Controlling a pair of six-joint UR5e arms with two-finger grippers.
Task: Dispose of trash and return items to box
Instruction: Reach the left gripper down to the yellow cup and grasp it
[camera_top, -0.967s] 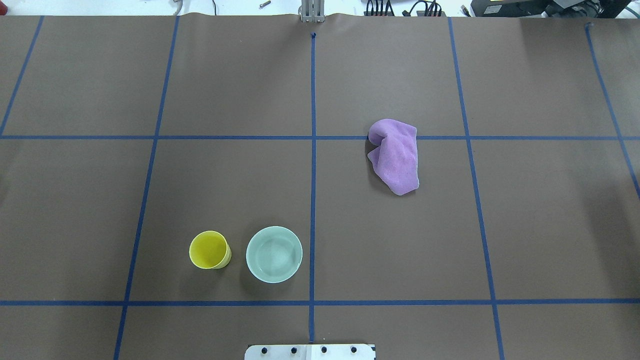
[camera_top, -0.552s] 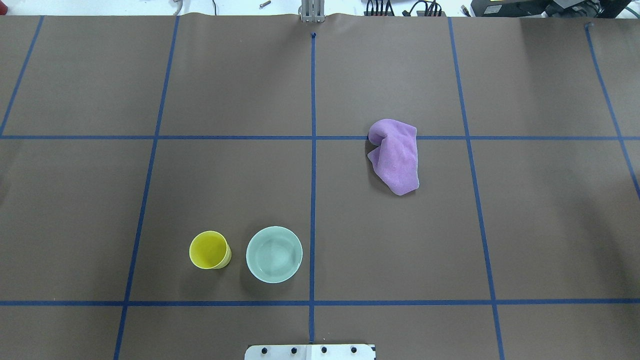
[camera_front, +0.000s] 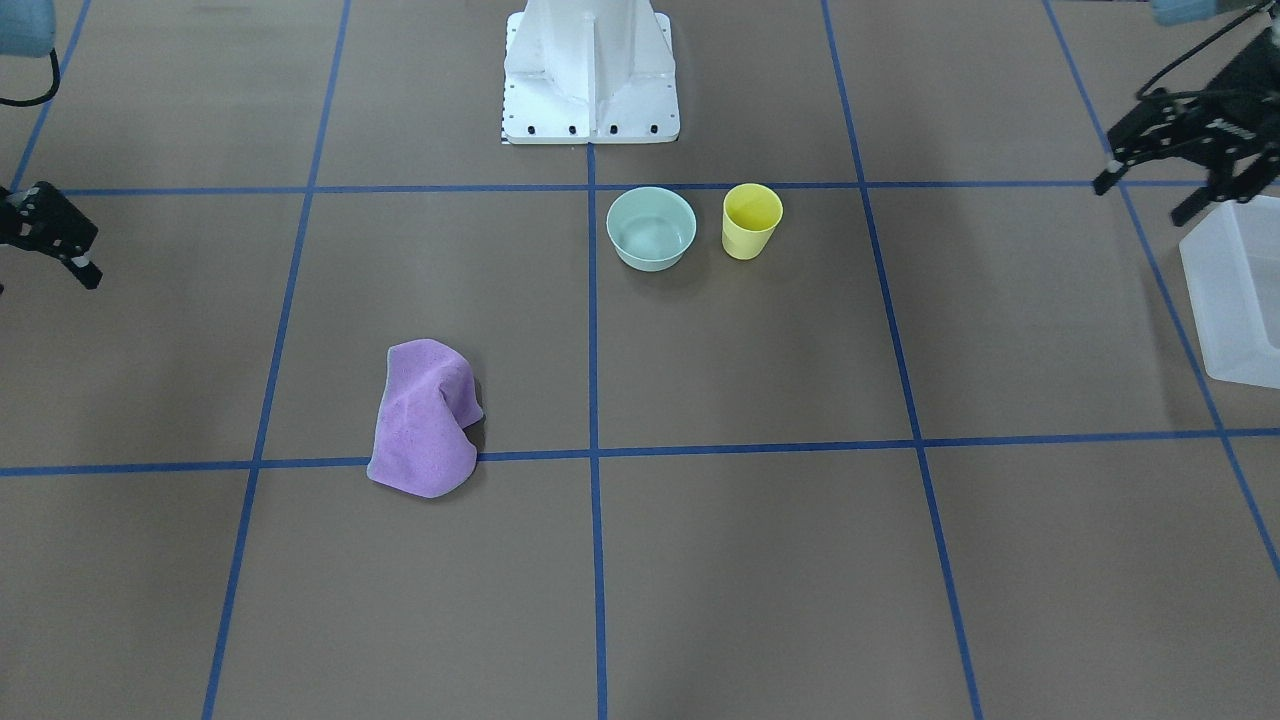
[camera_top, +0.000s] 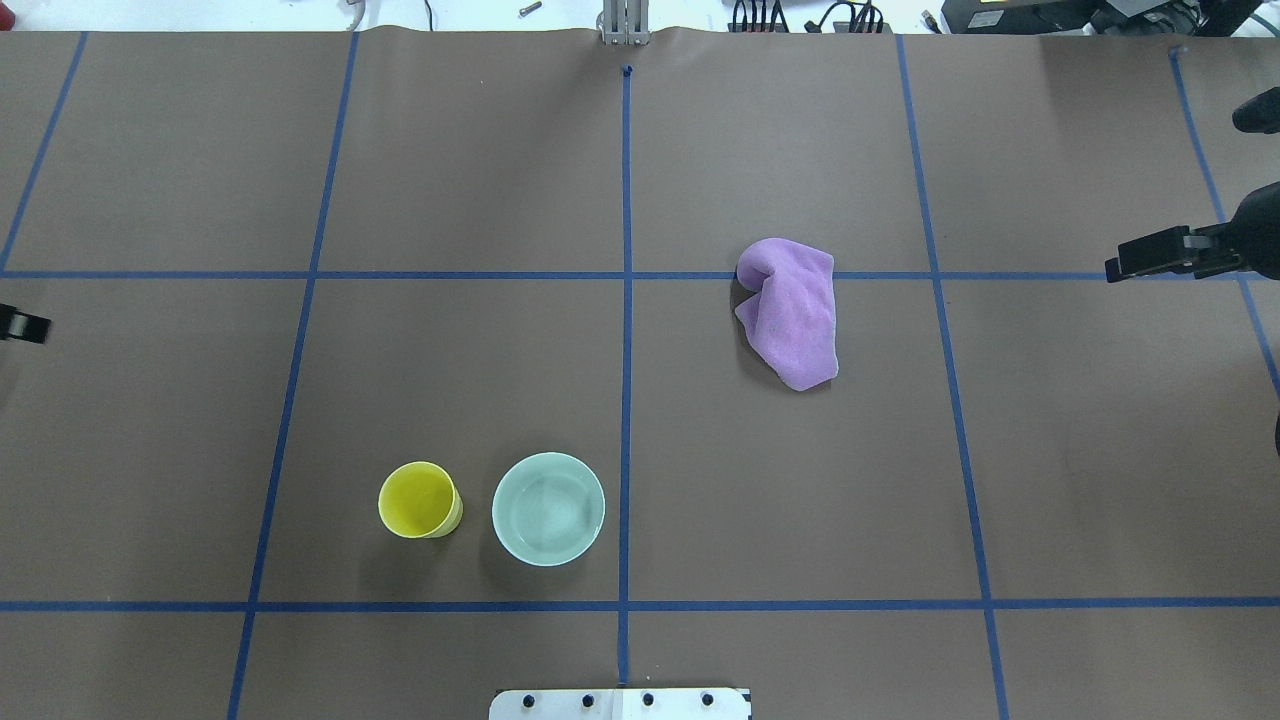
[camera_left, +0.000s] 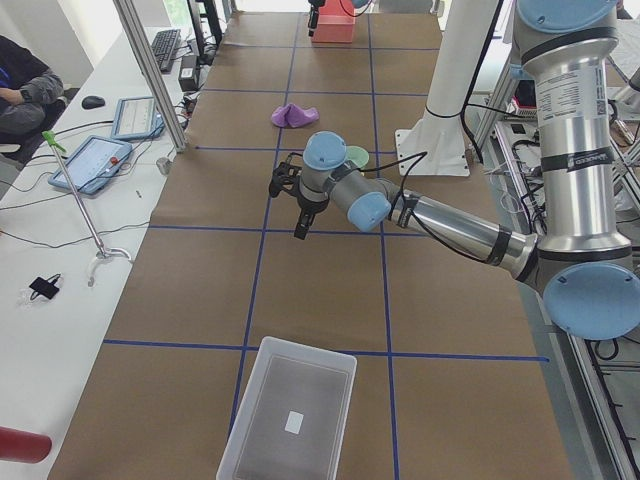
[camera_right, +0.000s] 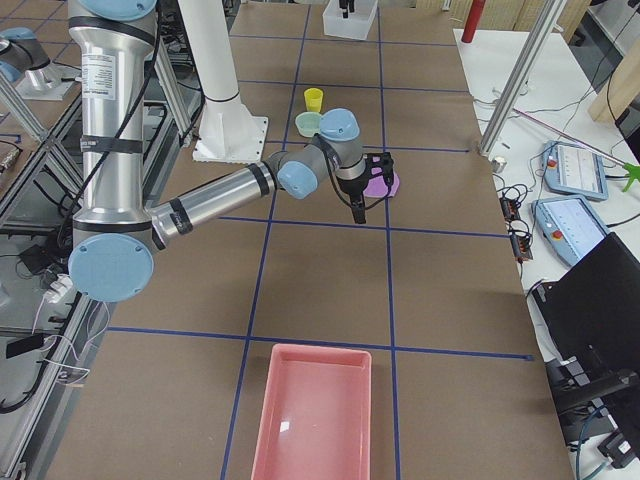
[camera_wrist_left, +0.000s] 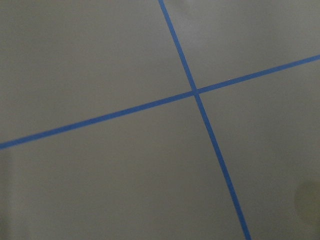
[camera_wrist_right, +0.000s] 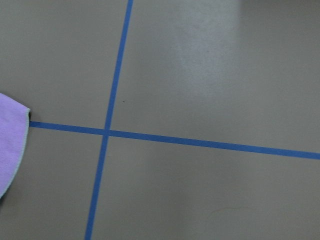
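Observation:
The yellow cup (camera_top: 420, 500) and the mint-green bowl (camera_top: 548, 508) stand upright side by side near the robot base, both empty. The purple cloth (camera_top: 790, 315) lies crumpled right of centre. The frosted-white box (camera_front: 1235, 300) sits at the table's left end and also shows in the exterior left view (camera_left: 290, 420). My left gripper (camera_front: 1145, 200) is open and empty in the air, just inboard of the box. My right gripper (camera_top: 1130, 262) hovers at the right edge, well right of the cloth, looking open and empty. Both are far from cup and bowl.
A pink bin (camera_right: 310, 410) stands at the table's right end. The white robot pedestal (camera_front: 590, 80) is at the near edge behind the bowl. Blue tape lines grid the brown table cover (camera_top: 450, 380).
Both grippers have come into the overhead view, the left at its left edge and the right at its right edge. Cup, bowl and cloth have not moved.

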